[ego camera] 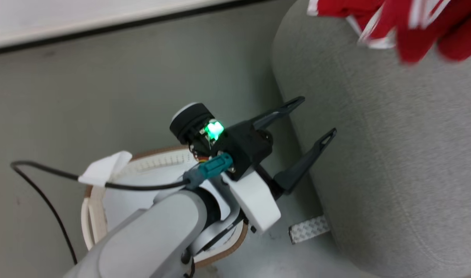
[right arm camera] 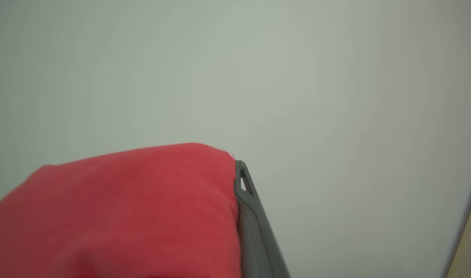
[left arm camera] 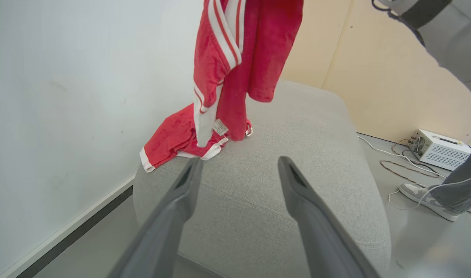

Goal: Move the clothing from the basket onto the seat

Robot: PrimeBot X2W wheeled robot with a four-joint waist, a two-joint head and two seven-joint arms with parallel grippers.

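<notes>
The right jaws are gripping the red clothing (left arm camera: 235,58), which is hanging straight down with its bottom end touching the far end of the seat (left arm camera: 297,166), and the left jaws are hovering wide open and empty at the edge of the seat.

In the head view, open floor (ego camera: 104,96) is offered at upper left; the right half is occupied by the seat (ego camera: 393,162), the lower left by the basket (ego camera: 162,159) and a cable (ego camera: 150,188). In the left wrist view, upper centre is blocked by hanging clothing (left arm camera: 254,50).
</notes>
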